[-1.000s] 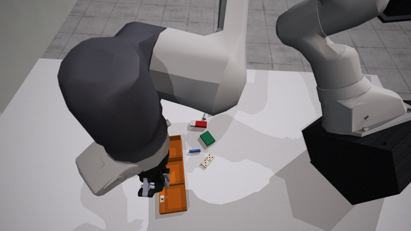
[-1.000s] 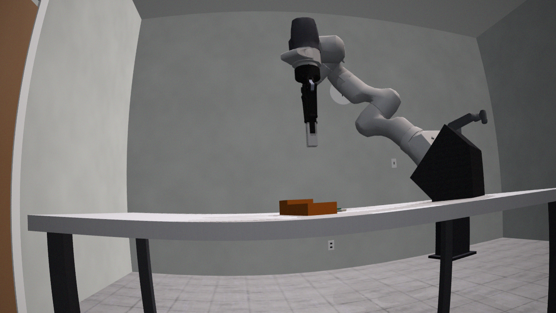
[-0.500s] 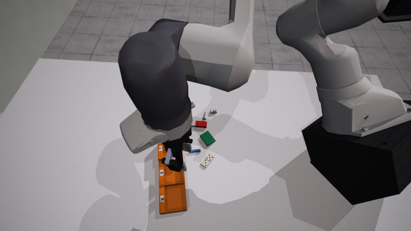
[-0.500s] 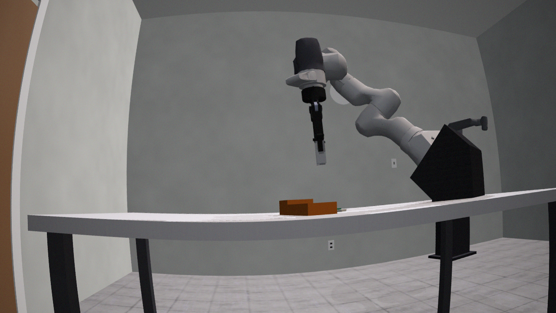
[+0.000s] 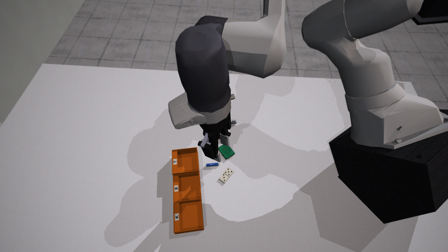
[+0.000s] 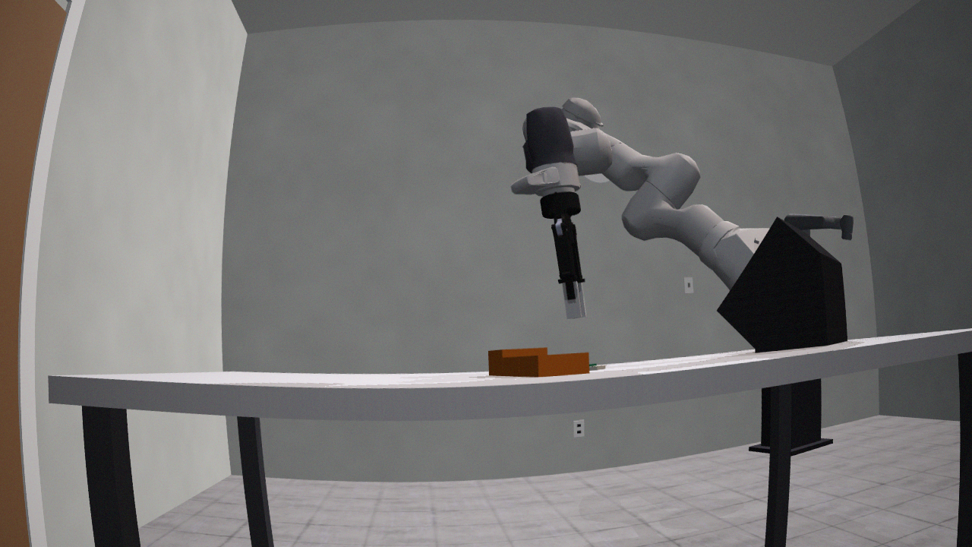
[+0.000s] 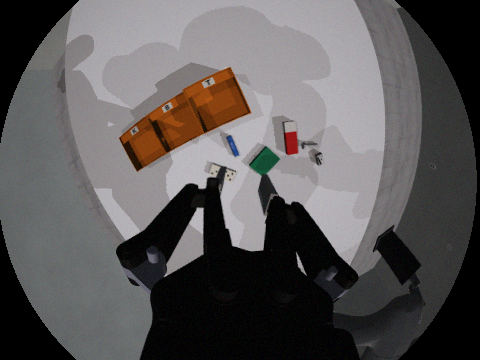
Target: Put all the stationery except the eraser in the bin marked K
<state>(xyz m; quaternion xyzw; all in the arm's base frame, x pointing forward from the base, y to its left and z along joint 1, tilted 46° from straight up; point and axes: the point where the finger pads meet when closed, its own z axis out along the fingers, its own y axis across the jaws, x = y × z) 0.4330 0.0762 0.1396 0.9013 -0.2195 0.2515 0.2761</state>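
- My gripper (image 7: 242,179) hangs above the table, part open and holding nothing.
- The blue battery (image 5: 212,164) lies beside the orange bins (image 5: 186,189), with the green pad (image 5: 226,151) near it.
- I judge the green pad next: centre over it, descend straight, avoid the domino (image 5: 226,174).

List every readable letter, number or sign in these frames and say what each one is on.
"T": white tag on the far compartment of the orange three-part bin.
"B": tag on the middle compartment.
"K": tag on the near compartment.
Pips, three and two: on the cream domino tile.
Small blue stick: pale marking, too small to read.
Nothing else legible.
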